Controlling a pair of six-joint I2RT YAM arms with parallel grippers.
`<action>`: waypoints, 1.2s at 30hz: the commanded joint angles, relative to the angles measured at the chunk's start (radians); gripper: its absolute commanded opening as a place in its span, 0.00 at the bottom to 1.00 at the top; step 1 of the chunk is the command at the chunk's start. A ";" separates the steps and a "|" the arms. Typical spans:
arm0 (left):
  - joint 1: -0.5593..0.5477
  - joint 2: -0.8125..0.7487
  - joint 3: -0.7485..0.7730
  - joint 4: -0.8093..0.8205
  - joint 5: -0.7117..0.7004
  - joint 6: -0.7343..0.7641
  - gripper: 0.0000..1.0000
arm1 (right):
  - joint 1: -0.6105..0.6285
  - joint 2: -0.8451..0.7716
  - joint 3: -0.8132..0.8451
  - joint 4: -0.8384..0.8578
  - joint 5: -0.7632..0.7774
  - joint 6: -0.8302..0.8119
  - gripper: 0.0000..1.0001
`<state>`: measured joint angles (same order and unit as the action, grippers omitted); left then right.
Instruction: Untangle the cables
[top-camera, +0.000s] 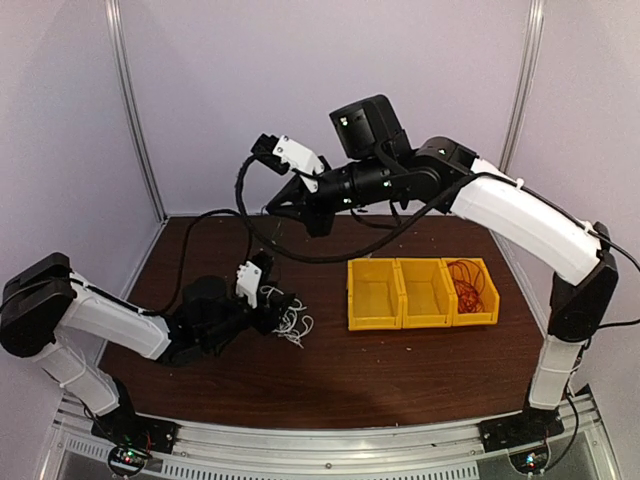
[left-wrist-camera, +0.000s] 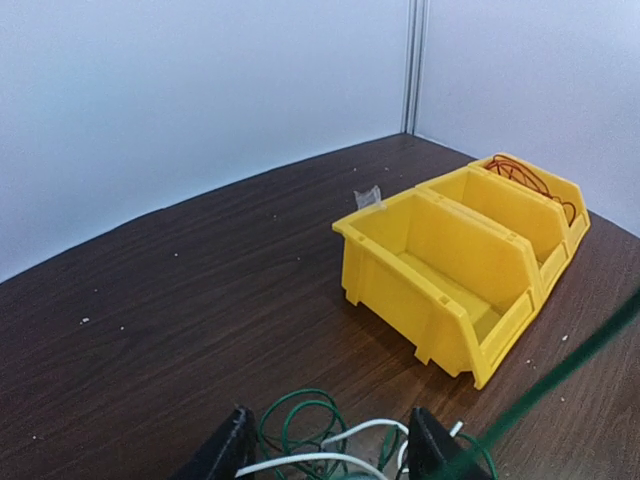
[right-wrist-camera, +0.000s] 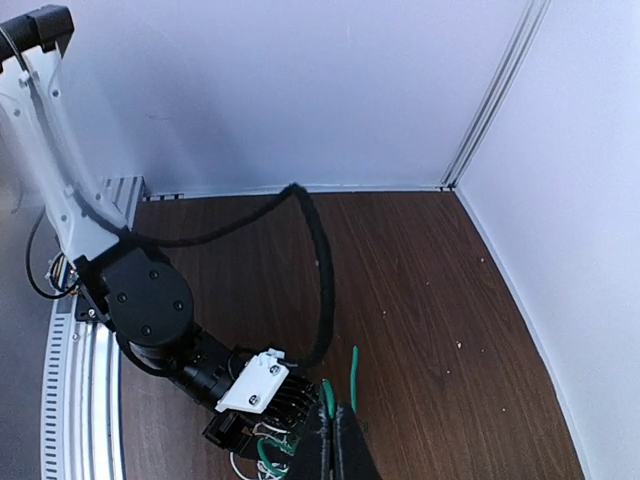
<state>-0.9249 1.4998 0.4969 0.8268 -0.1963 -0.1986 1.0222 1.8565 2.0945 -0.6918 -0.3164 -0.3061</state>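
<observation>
The cables lie as a small tangle of white and green wires (top-camera: 291, 323) on the brown table. My left gripper (top-camera: 274, 304) is low over this tangle. Its jaws stand apart, with green loops (left-wrist-camera: 300, 420) and a white strand (left-wrist-camera: 310, 462) between the fingers. My right gripper (top-camera: 271, 207) hangs high above the table. It (right-wrist-camera: 333, 428) is shut on a green cable (right-wrist-camera: 353, 375), whose end sticks out past the fingertips. That green cable crosses the left wrist view as a blurred taut line (left-wrist-camera: 560, 365). A red cable (top-camera: 466, 280) is coiled in the right-hand bin.
Three yellow bins (top-camera: 375, 296) stand in a row right of centre; the left and middle ones are empty (left-wrist-camera: 440, 270). A thick black arm cable (right-wrist-camera: 320, 270) loops over the table behind the left arm. Pale walls close in the back and sides.
</observation>
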 joint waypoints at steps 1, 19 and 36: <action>0.001 0.058 -0.051 0.153 0.004 -0.011 0.54 | -0.018 -0.078 0.085 0.037 -0.022 0.025 0.00; 0.025 0.193 -0.183 0.187 -0.094 -0.128 0.70 | -0.212 -0.154 0.385 0.070 -0.001 0.016 0.00; 0.052 0.298 -0.088 0.050 -0.113 -0.156 0.76 | -0.313 -0.200 0.529 0.086 -0.062 0.021 0.00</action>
<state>-0.8959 1.7706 0.3828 0.9417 -0.2913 -0.3386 0.7143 1.6711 2.5706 -0.6441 -0.3428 -0.2905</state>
